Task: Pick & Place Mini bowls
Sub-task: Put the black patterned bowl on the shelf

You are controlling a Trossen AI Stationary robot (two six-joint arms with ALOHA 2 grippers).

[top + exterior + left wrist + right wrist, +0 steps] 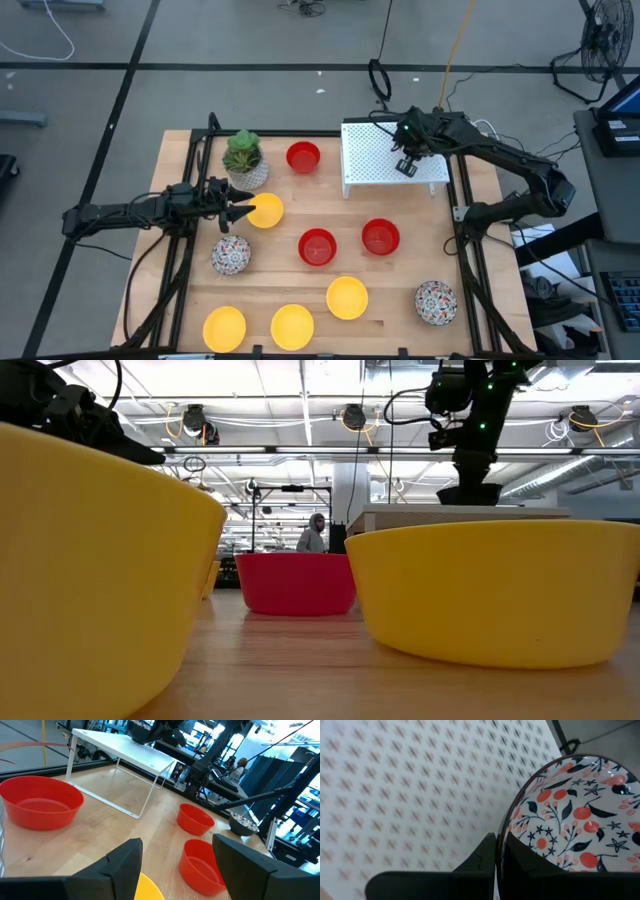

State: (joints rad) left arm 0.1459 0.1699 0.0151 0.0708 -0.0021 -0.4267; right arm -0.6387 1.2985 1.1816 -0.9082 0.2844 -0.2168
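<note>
Open wood strip on table (190, 300) between white rack (380, 150) and two central red bowls (318, 247), (380, 237). Left pincer (243, 211) hemmed in: potted plant (243, 160) just beside, yellow bowl (266, 211) at fingertips, speckled bowl (231, 255) near. Front row crowded by three yellow bowls (225, 328), (292, 326), (347, 297). Right pincer (407, 165) sits over rack top, rest of perforated surface bare. Red bowl (303, 157) stands between plant and rack.
</note>
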